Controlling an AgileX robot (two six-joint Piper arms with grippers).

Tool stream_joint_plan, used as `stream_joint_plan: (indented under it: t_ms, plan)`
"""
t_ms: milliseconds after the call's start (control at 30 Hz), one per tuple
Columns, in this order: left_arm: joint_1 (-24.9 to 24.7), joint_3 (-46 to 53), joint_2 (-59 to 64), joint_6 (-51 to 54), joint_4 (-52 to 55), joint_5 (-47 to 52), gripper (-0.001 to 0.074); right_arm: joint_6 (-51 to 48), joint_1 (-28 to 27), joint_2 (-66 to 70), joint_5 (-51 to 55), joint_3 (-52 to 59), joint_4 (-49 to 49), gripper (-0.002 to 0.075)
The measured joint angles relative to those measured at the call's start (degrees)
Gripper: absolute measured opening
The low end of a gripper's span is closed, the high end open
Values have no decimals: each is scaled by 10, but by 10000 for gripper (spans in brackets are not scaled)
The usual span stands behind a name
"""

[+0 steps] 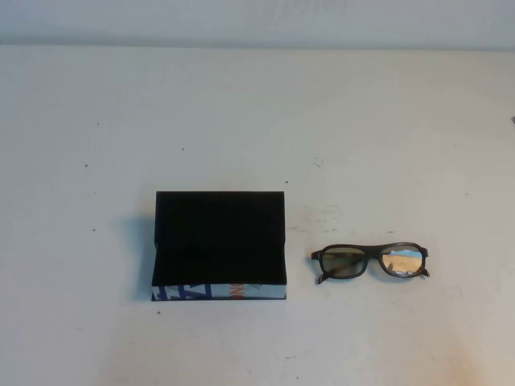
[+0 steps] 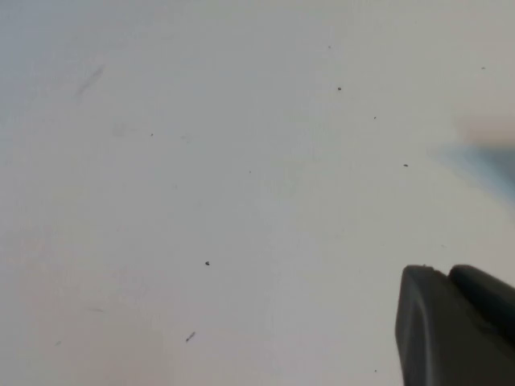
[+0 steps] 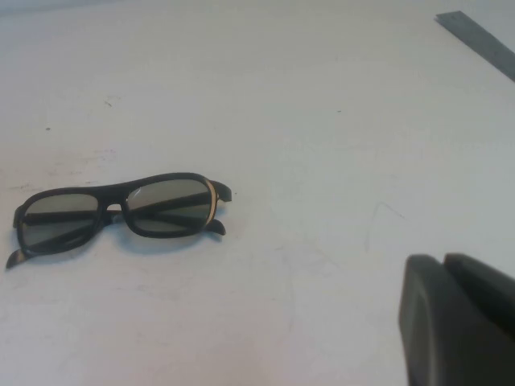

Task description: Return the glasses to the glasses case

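The glasses point(image 1: 371, 261) are dark-framed with greyish reflective lenses. They lie folded on the white table, right of the glasses case point(image 1: 219, 241). The case is a black box whose white front edge point(image 1: 219, 291) has blue and orange marks and faces the near side. The glasses also show in the right wrist view point(image 3: 121, 213), apart from my right gripper point(image 3: 442, 259), whose fingers are together and empty. My left gripper point(image 2: 447, 272) is shut and empty over bare table. The case does not show in the left wrist view. Neither arm shows in the high view.
The white table point(image 1: 257, 121) has small dark specks and faint scuffs. Its far edge meets a pale wall at the back. A dark grey strip point(image 3: 479, 40) lies at the table's edge in the right wrist view.
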Motion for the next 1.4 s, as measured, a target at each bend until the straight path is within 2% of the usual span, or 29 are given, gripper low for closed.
stream_joint_plan:
  t_ms: [800,1000,1400]
  plan:
    - [0,0,0,0,0,0,-1,0,0,0,0,0,19,-11]
    - [0,0,0,0,0,0,-1,0,0,0,0,0,82,-11]
    - [0,0,0,0,0,0,-1,0,0,0,-112,0,345,-11]
